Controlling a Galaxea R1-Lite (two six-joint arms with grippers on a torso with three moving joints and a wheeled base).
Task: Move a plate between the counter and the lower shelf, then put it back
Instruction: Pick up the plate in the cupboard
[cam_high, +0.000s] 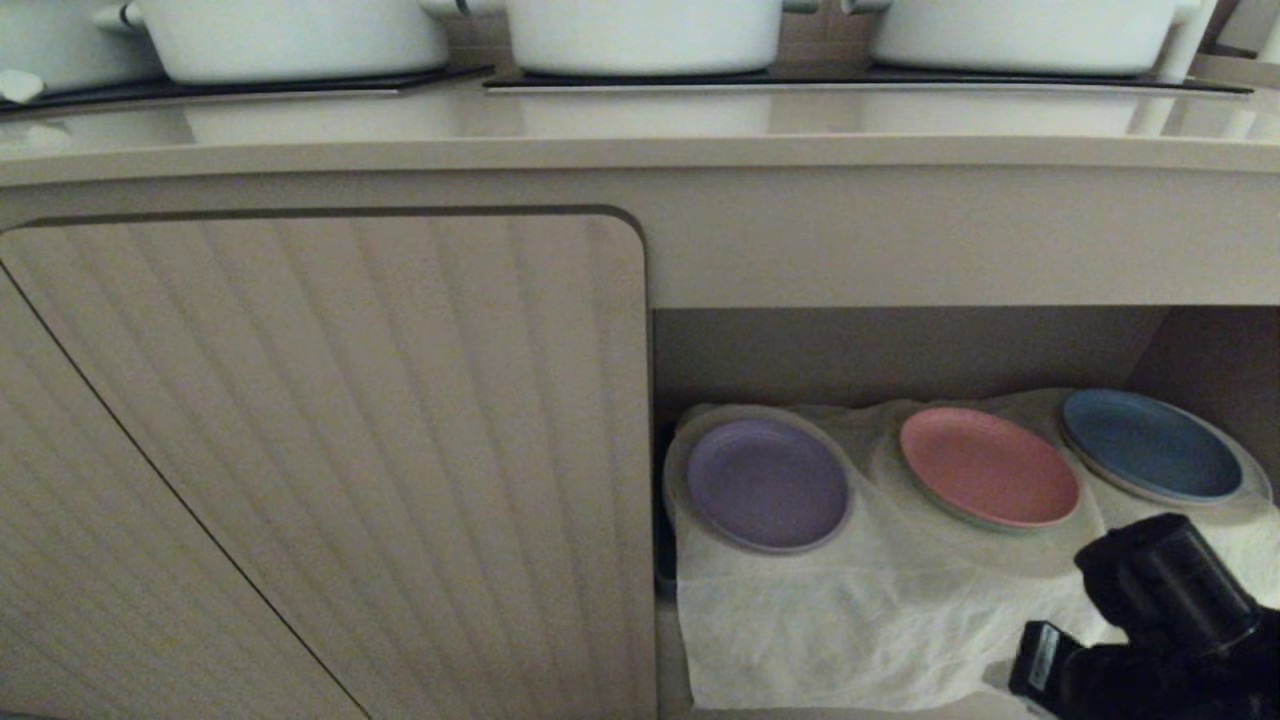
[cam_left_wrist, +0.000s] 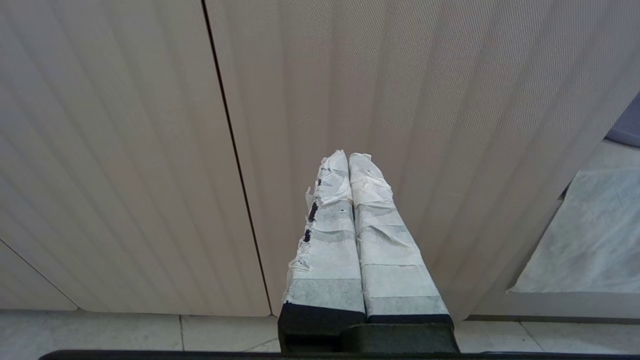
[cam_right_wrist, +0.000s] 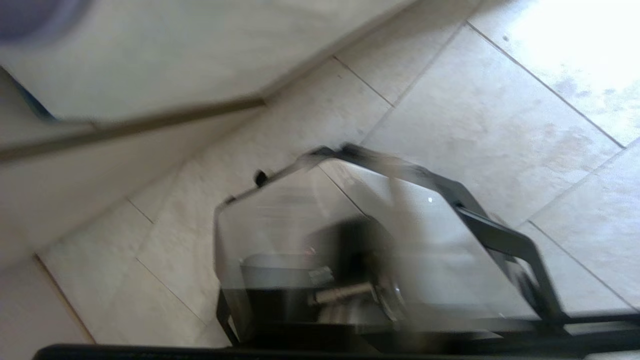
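Lilac plate (cam_high: 767, 484) is left on shelf cloth (cam_high: 850, 620); right gripper's width can't be told; cloth could be snagged w/ plate.

lilac plate (cam_high: 767, 485) flat on lower shelf (cam_high: 900, 350) (left end)

floor: pale tiles (cam_right_wrist: 500, 125), sunlit patch | cabinet door (cam_high: 330, 450): beige, ribbed, shut | white pots (cam_high: 640, 35) above

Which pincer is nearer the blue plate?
Right. The right arm sits just in front of the blue plate, at the shelf's right end. The left pincer faces the closed cupboard door, left of the shelf.
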